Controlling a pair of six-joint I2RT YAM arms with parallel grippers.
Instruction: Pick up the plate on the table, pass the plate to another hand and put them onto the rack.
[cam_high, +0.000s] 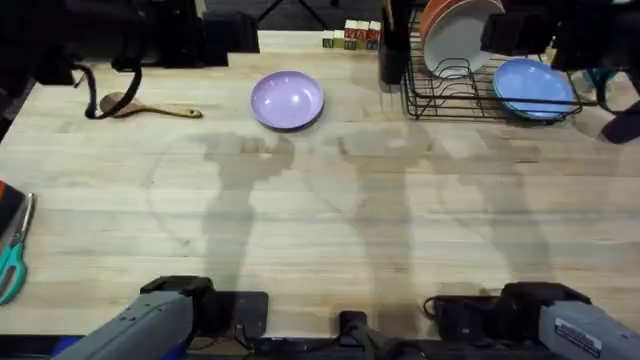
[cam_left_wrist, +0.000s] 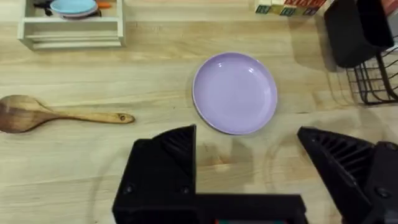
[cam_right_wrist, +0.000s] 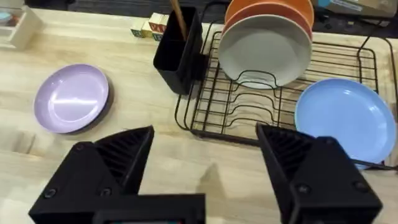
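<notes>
The lavender plate (cam_high: 287, 100) lies flat on the wooden table (cam_high: 350, 220), far centre, left of the black wire rack (cam_high: 440, 100). Both arms are raised over the far side of the table, the left just short of the plate. In the left wrist view my left gripper (cam_left_wrist: 249, 155) is open and empty, with the plate (cam_left_wrist: 235, 92) just beyond its fingers. My right gripper (cam_right_wrist: 205, 155) is also open and empty, facing the rack (cam_right_wrist: 211, 106), and the plate (cam_right_wrist: 71, 98) lies off to one side.
The rack holds an upright white plate (cam_right_wrist: 264, 50), an orange plate (cam_right_wrist: 267, 9) behind it and a flat light blue plate (cam_right_wrist: 339, 121). A black utensil holder (cam_right_wrist: 180, 50) stands at its left end. A wooden spoon (cam_high: 150, 108) and scissors (cam_high: 12, 262) lie at the left.
</notes>
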